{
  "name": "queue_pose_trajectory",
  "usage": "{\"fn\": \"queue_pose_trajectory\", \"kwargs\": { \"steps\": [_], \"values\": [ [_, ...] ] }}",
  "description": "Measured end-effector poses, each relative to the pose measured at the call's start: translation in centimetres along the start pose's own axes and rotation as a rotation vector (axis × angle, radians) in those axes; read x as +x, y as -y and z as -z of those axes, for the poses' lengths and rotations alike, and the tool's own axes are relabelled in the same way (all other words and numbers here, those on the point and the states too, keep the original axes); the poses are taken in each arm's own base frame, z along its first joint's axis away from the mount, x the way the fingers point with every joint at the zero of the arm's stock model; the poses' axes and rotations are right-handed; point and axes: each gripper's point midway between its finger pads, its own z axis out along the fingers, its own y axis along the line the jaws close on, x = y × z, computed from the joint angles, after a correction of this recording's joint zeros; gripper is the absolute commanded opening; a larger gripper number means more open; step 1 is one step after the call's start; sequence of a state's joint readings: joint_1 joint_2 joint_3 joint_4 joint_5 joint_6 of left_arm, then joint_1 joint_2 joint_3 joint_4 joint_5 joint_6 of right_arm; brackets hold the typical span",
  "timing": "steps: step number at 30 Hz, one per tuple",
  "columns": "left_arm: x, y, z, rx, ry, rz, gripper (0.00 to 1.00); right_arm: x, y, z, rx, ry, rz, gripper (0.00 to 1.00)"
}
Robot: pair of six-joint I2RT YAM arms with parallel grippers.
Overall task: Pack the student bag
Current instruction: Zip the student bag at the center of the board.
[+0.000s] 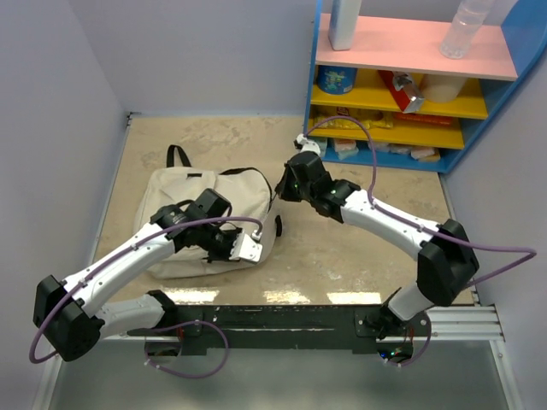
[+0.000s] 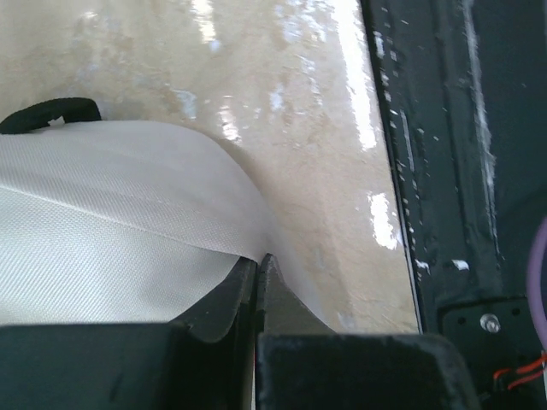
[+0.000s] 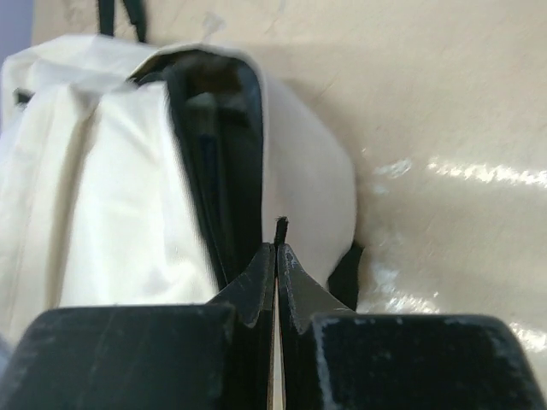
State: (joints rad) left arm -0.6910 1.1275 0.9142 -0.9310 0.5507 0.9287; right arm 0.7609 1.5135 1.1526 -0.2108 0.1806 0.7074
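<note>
Our left end effector (image 2: 259, 260) is pinching the big beige cloth backpack (image 1: 175, 195) steady; our right end effector (image 3: 276, 249) is gripping its black zipper tab (image 3: 280, 228).

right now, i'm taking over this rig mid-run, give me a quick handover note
Left gripper: shut, apparently pinching fabric at the near right corner of the student bag.
Right gripper: shut on a small black tab at the bag's zipper edge, probably the pull.
The bag lies flat on the table, left of centre. Its opening gapes.
Done: cannot confirm what is packed.
Left: probably zipping it shut.
</note>
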Motion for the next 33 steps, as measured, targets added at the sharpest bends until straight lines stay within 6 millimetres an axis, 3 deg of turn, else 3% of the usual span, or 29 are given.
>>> {"fn": "queue_pose_trajectory", "kwargs": {
  "steps": [7, 12, 16, 25, 26, 27, 30, 32, 33],
  "values": [
    [0.6, 2.4, 1.4, 0.056, -0.027, -0.121, 0.00, -3.3, 3.3, -5.6, 0.088, 0.011, -0.035, 0.00],
    [0.9, 2.6, 1.9, 0.048, -0.046, -0.166, 0.00, -4.4, 2.9, -7.5, 0.079, -0.002, -0.030, 0.00],
    [1.1, 2.6, 1.7, 0.052, -0.059, -0.159, 0.00, -4.6, 2.9, -6.9, 0.078, 0.007, -0.021, 0.00],
    [2.6, 2.3, 1.9, 0.007, -0.114, -0.135, 0.01, -3.5, 6.9, -2.0, 0.110, 0.040, -0.079, 0.00],
    [2.9, 2.2, 2.0, 0.000, -0.125, -0.132, 0.09, -3.3, 7.2, -1.5, 0.112, 0.044, -0.087, 0.00],
    [3.1, 2.1, 2.0, -0.004, -0.133, -0.127, 0.33, -3.2, 7.5, -1.2, 0.111, 0.050, -0.095, 0.00],
    [4.1, 1.8, 2.5, -0.010, -0.168, -0.073, 0.66, -2.5, 8.5, 0.0, 0.109, 0.063, -0.119, 0.00],
    [4.4, 1.8, 3.2, 0.000, -0.192, -0.004, 0.73, -2.2, 9.0, 0.7, 0.100, 0.079, -0.138, 0.00],
    [3.9, 1.4, 3.7, -0.008, -0.192, 0.025, 1.00, -2.0, 9.1, 1.0, 0.094, 0.085, -0.145, 0.00]
  ]
}}
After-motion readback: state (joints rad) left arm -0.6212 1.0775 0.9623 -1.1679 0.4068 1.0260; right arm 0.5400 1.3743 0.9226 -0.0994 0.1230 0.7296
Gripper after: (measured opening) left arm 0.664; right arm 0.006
